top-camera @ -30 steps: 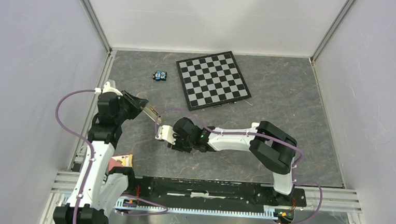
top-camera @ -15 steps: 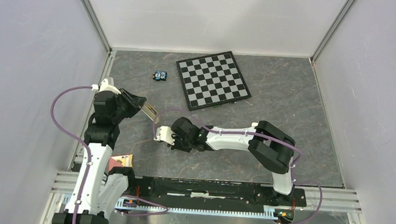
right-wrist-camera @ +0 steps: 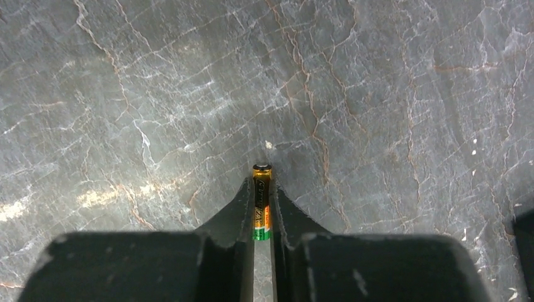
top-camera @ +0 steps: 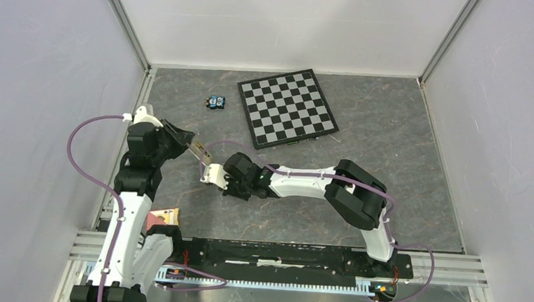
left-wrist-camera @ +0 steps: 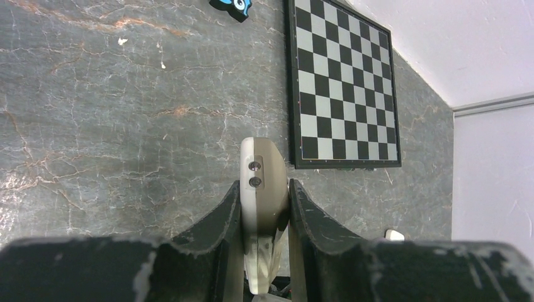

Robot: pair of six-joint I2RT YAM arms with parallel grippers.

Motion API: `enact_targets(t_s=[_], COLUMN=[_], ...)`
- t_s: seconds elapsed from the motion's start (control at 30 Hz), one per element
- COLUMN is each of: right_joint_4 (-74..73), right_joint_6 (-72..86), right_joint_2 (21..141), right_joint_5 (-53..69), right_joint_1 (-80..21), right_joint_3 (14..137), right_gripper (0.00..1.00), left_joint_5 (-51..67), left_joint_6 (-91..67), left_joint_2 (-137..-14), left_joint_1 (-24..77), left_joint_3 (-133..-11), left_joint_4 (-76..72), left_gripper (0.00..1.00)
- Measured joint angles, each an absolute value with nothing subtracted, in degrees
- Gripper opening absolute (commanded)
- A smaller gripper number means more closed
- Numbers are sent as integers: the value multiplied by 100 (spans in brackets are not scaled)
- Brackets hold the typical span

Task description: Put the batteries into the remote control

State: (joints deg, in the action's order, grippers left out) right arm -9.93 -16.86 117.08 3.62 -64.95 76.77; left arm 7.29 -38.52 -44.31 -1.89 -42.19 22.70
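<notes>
Sliding in toward ten o'clock, the right gripper [top-camera: 210, 174] is now sitting closer to the left gripper [top-camera: 193, 146] than a second ago, just off its four o'clock. Its jaws are pinching down to a narrow gap on a battery [right-wrist-camera: 262, 201], whose gold tip is poking out over the table [top-camera: 391, 130]. Across from it, the left gripper is clamping the remote control [left-wrist-camera: 259, 160] edge-on, partly open around its body. From the pair, a chessboard [top-camera: 287, 107] is lying at one o'clock and a small blue toy [top-camera: 216, 102] at twelve.
</notes>
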Motion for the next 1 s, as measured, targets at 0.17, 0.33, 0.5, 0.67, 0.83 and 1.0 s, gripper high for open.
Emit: enact_targets(t_s=[0.17,0.33,0.5,0.67,0.83,1.0], right_joint_4=[-943,-1059,-1061,-1017,-766,-987], right_joint_6=[-1610,-1608,-1605,-1522,-1396,-1168], right_joint_2=[11500,11386,11397,11399,11286,10678], right_joint_5=[266,364,429,390,252,-1], right_joint_1=[-6477,-6447,-6449,-6449,-6449,-6405], right_joint_3=[7408,7282,7273,7260,7041,6407], right_gripper=[43,24,21,12,7,6], left_joint_5=[718,766,827,928,1017,1356], left_joint_6=[-3846,-3846,-3848,-3848,-3854,-4058], left_joint_2=[-4386,-4381,-4383,-4388,-4388,-4388], left_joint_1=[-189,-189,-187,-187,-189,-185], left_joint_3=[-4193,-4143,-4018,-3975,-3889,-3420], left_joint_4=[2265,2263,2224,2217,2104,1612], left_gripper=[2,2,2,2,2,2])
